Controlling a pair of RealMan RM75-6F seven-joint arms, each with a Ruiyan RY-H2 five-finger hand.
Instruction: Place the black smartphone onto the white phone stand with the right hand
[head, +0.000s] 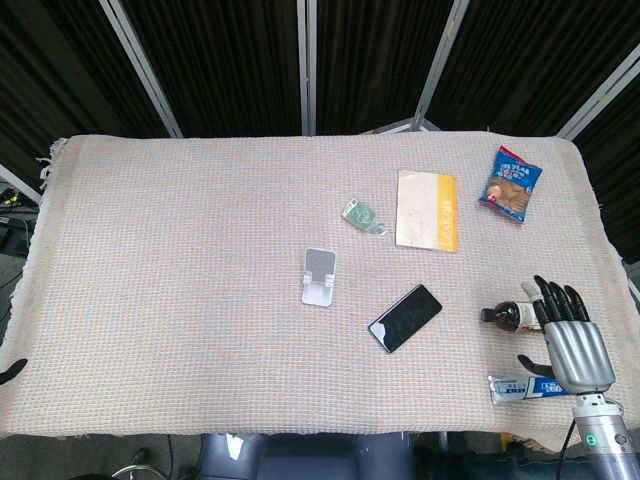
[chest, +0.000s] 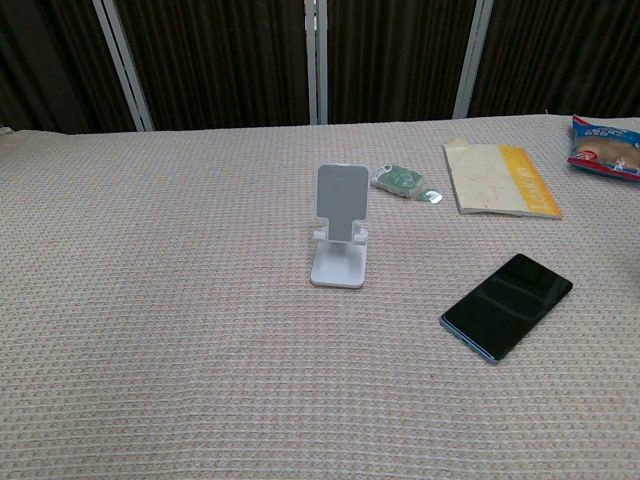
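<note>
The black smartphone (head: 405, 318) lies flat on the woven cloth, screen up, a little right of the middle; it shows in the chest view too (chest: 507, 304). The white phone stand (head: 319, 276) stands upright and bare to the phone's left, also seen in the chest view (chest: 339, 225). My right hand (head: 571, 341) hovers at the table's right front corner with fingers spread and nothing in it, well right of the phone. Only a dark fingertip of my left hand (head: 12, 373) pokes in at the left edge.
A dark bottle (head: 516, 316) and a toothpaste tube (head: 525, 387) lie just beside my right hand. A yellow-and-cream booklet (head: 428, 210), a small green packet (head: 359, 214) and a blue snack bag (head: 511, 184) lie farther back.
</note>
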